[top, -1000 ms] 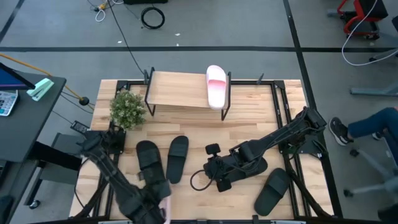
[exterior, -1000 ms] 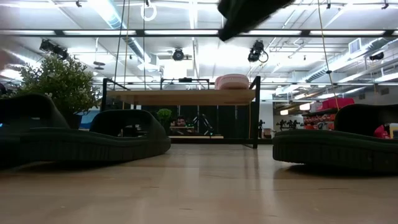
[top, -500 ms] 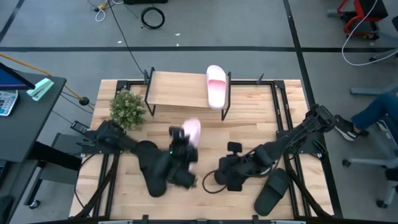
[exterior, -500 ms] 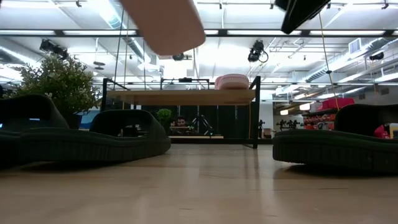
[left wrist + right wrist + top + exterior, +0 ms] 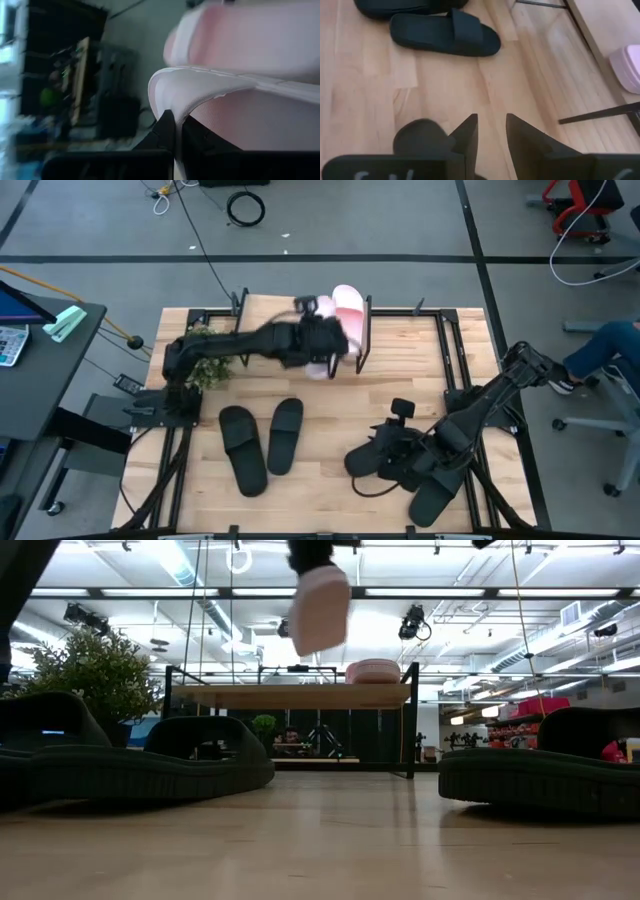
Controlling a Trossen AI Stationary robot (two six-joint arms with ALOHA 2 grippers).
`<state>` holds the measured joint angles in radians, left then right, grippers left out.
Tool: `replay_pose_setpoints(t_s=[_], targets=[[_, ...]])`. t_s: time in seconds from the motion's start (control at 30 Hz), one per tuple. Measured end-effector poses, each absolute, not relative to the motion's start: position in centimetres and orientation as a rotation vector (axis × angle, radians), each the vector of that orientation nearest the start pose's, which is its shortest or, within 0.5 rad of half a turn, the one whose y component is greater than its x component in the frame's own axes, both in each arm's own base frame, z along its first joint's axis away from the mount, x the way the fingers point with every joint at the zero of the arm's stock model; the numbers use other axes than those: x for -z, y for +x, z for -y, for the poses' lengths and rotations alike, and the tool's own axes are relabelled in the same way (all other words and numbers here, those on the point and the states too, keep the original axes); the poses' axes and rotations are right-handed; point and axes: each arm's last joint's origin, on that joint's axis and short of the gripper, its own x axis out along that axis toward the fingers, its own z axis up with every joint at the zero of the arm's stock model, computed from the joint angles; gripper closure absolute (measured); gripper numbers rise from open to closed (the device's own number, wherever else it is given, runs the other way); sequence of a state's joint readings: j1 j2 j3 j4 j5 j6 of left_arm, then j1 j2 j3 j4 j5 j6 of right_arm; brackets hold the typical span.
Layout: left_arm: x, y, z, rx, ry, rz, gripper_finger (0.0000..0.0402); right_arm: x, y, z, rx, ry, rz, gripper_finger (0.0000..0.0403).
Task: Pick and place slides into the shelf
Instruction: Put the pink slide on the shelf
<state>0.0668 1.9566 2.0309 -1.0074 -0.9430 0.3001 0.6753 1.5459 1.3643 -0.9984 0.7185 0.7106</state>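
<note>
My left gripper [image 5: 318,340] is shut on a pale pink-and-white slide [image 5: 312,362] and holds it in the air over the right part of the shelf [image 5: 275,325]. In the low view this slide [image 5: 320,605] hangs high above the shelf's top board [image 5: 290,695]. A second pink slide [image 5: 348,315] lies flat on the board's right end. Two black slides [image 5: 242,450] [image 5: 285,435] lie sole-down on the table. My right gripper [image 5: 491,131] is open, well above the table beside another black slide [image 5: 420,139]. A further black slide [image 5: 435,492] lies near the right arm. My left gripper pinches the edge of the pink slide's wide strap [image 5: 200,82] between its two fingers [image 5: 167,127]. The slide is lifted clear. In the low view it hangs below the gripper, nearly on end.
A small potted plant [image 5: 203,352] stands at the shelf's left end. The shelf's black metal legs [image 5: 363,340] rise at its corners. Bare table top [image 5: 330,405] lies between the shelf and the black slides. A person's leg and shoe [image 5: 590,365] show beyond the table's right edge.
My left gripper has swept from the table's near edge up and toward the far edge, carrying the pink slide over the black slides and above the shelf. My right arm has moved up and a little toward the table's right edge.
</note>
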Motion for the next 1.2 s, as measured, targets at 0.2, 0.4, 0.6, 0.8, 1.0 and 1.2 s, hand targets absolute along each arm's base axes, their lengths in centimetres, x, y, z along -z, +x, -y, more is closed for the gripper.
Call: replay_pose_setpoints(t_s=[0.2, 0.4, 0.6, 0.8, 1.0, 1.2], targets=[[-34.9, 40.8, -10.2, -0.855, 0.642, -1.031, 0.039, -29.8, 23.4, -18.2, 0.344, -0.087, -0.816, 0.0296], [-32.0, 39.8, -14.0, -0.916, 0.606, -1.129, 0.039, -29.7, 22.3, -18.7, 0.386, -0.076, -0.804, 0.0296], [-29.6, 40.6, -14.8, -0.903, 0.635, -1.077, 0.039, -29.7, 21.6, -19.4, 0.383, -0.032, -0.791, 0.0296], [-27.6, 41.2, -14.2, -0.834, 0.696, -1.056, 0.039, -29.7, 21.0, -20.1, 0.374, 0.003, -0.78, 0.0296], [-27.0, 41.0, -13.8, -0.822, 0.7, -1.069, 0.0362, -29.3, 20.5, -20.9, 0.356, -0.006, -0.778, 0.0296], [-27.1, 41.4, -13.7, -0.814, 0.697, -1.028, 0.0306, -29.3, 20.5, -21.0, 0.358, 0.002, -0.774, 0.0296]])
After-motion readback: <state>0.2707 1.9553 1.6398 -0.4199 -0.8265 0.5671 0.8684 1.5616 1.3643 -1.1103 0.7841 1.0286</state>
